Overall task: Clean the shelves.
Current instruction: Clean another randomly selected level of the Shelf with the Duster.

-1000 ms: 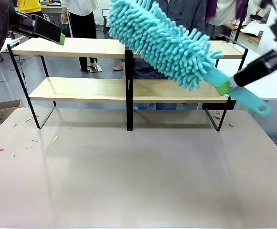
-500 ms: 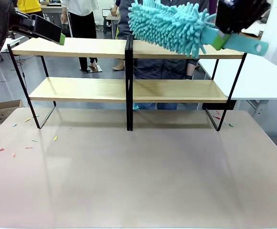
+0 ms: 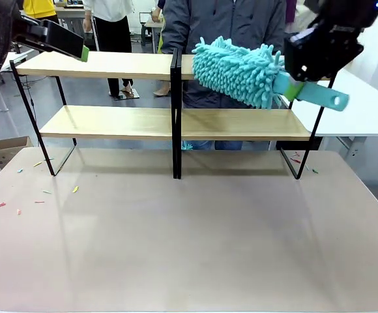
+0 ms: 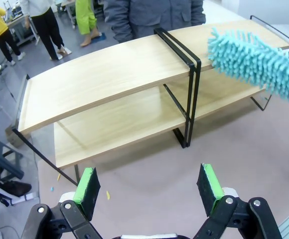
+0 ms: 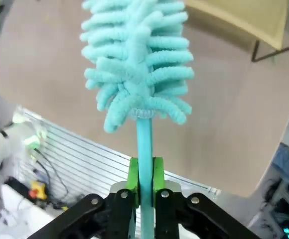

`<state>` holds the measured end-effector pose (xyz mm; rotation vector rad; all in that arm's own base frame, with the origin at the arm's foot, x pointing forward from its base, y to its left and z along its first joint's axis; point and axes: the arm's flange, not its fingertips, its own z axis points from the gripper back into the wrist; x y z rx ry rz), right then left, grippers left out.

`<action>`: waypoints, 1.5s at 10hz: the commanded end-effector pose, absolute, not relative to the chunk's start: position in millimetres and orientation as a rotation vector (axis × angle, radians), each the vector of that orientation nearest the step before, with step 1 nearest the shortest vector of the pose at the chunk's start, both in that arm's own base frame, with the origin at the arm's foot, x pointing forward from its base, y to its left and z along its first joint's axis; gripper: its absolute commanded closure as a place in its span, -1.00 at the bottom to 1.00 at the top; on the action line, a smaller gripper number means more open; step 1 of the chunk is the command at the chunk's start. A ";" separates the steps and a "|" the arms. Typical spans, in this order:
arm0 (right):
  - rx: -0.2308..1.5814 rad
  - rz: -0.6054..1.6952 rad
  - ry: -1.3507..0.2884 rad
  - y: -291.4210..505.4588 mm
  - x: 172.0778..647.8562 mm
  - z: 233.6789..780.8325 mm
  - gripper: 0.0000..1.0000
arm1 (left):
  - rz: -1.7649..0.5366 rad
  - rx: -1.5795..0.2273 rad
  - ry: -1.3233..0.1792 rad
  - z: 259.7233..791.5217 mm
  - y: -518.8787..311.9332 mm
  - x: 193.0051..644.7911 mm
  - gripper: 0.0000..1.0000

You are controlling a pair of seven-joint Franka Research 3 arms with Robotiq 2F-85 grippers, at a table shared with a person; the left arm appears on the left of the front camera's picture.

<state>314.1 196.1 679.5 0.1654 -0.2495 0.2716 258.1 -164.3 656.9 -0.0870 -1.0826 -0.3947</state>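
Note:
The shelves (image 3: 111, 122) are a two-tier light-wood rack on a thin black frame with a central black post (image 3: 175, 117); they also fill the left wrist view (image 4: 109, 84). A turquoise fluffy duster (image 3: 238, 70) hangs in front of the right half of the top board. My right gripper (image 3: 294, 88) is shut on its flat turquoise handle (image 5: 144, 144), with the duster head (image 5: 134, 59) beyond the fingers. My left gripper (image 4: 149, 184) stands open with nothing in it, above the rack's left end (image 3: 68, 44). The duster tip (image 4: 256, 62) enters at the right.
A person in a dark jacket (image 3: 231, 26) stands close behind the rack. Small coloured scraps (image 3: 42, 192) lie on the table's left side. A white table (image 3: 365, 107) stands to the right, a cardboard box (image 3: 6, 149) on the floor at left.
The right arm swung the duster up from in front of the lower shelf, then brought it down toward the right half of the top board. The left arm stayed still.

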 end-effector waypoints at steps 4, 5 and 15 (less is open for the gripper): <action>0.281 0.118 -0.324 226.5 365.3 704.1 0.74 | -0.395 -0.087 -1.085 657.6 -162.7 257.6 -1.00; 0.272 0.098 -0.312 228.5 374.0 703.8 0.74 | -0.395 -0.087 -1.085 657.6 -162.7 257.6 -1.00; 0.150 -0.478 -0.097 147.5 392.3 697.2 0.74 | -0.395 -0.087 -1.085 657.6 -162.7 257.6 -1.00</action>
